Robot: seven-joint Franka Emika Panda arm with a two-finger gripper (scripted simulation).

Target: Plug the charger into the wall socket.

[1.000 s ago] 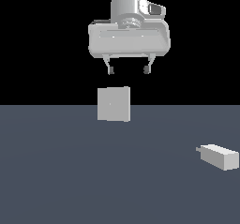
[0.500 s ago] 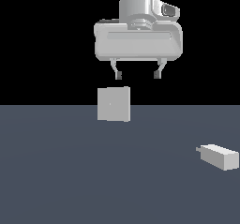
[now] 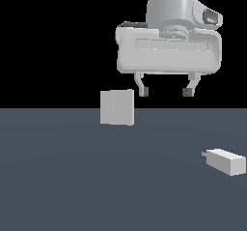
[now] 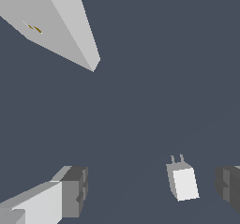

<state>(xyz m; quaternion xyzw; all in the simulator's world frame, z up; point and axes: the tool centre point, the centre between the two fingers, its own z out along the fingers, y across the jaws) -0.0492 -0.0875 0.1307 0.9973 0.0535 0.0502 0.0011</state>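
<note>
The charger (image 3: 224, 161) is a small light-grey block lying on the dark floor at the exterior view's right, its short prong end pointing toward that view's left. In the wrist view the charger (image 4: 183, 181) shows two thin prongs. The wall socket (image 3: 117, 107) is a flat upright light-grey square plate hanging above the floor, left of centre in the exterior view; the wrist view shows the wall socket (image 4: 51, 21) with small yellowish marks. My gripper (image 3: 165, 91) hangs open high above the floor, between socket and charger, holding nothing. Both of its fingers (image 4: 72, 190) show in the wrist view.
A dark grey floor (image 3: 96, 186) fills the lower half of the exterior view, with a black background behind it. Nothing else stands on it.
The gripper has travelled toward the exterior view's right, from above the socket toward the charger's side. Socket and charger have stayed put.
</note>
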